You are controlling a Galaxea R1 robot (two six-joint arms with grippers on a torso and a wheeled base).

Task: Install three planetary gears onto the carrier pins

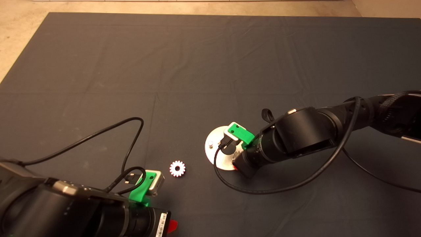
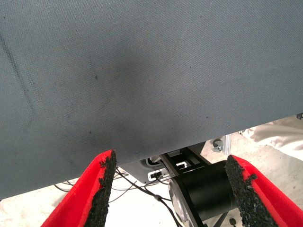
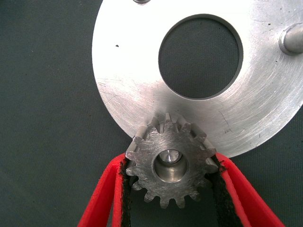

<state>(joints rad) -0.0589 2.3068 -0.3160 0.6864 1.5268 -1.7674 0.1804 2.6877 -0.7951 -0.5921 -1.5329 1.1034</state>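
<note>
Your right pincer [image 3: 170, 189] pinches gear [image 3: 169, 166] flat over pin [image 3: 169, 158] at disc [image 3: 137, 90] rim — bore upright. Second gear [image 1: 178, 168] flat on bench [image 1: 197, 65], disc's 9 o'clock. Left pincer [image 2: 170, 189] spread — parked.

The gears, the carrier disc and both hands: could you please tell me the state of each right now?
Gear at the disc: threaded over a pin, between the right hand's pads.
Loose gear: flat on the mat, untouched.
Carrier disc: flat, two other pins bare.
Right hand: closed on the gear.
Left hand: open, empty, at the mat's near edge.
</note>
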